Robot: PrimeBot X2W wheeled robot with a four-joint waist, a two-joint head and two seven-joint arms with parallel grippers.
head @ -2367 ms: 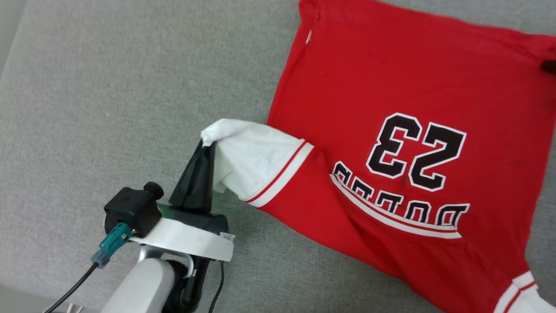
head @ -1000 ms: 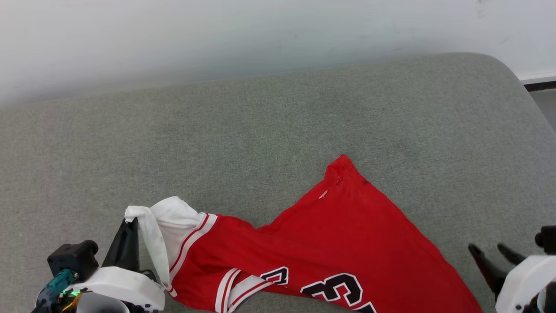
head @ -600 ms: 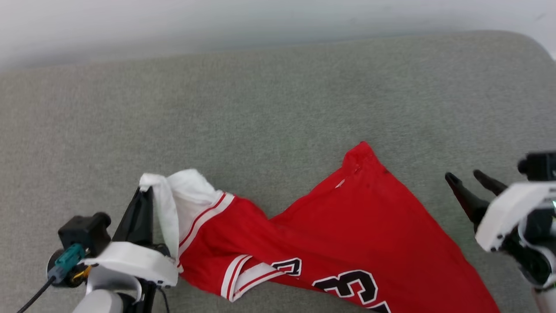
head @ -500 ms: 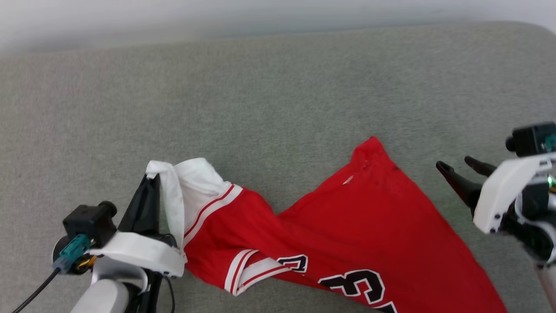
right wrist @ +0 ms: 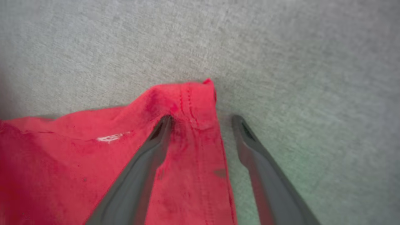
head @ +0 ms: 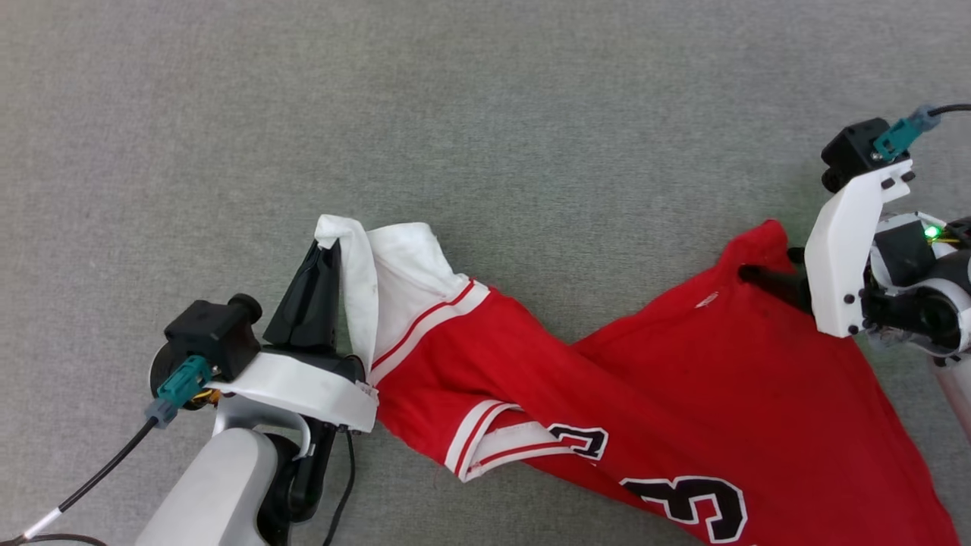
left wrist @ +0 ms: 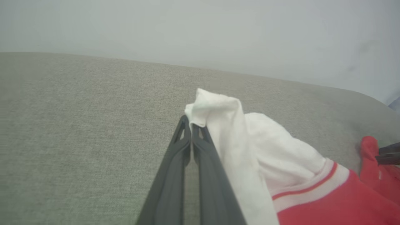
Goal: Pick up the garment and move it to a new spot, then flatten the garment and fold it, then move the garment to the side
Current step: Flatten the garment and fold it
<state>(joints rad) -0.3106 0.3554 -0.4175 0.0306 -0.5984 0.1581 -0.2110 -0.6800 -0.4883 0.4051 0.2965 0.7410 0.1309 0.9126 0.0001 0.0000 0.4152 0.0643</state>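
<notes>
Red garment (head: 683,379) sprawls on the grey cushion (head: 485,114) in the head view, white sleeve (head: 402,265) clamped in the left gripper (head: 328,246), right gripper (head: 758,274) at its far red corner (head: 762,235). Left wrist view: fingers (left wrist: 175,162) pinched together on the sleeve's tip, short of the cushion's far edge. Right wrist view: fingers (right wrist: 140,168) spread apart, one over the red corner, the other over bare cushion beside the hem.

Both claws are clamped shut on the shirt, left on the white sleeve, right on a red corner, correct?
No. The left gripper is shut on the white sleeve of the garment, but the right gripper is open, its fingers straddling the red corner's edge, as the right wrist view shows.
</notes>
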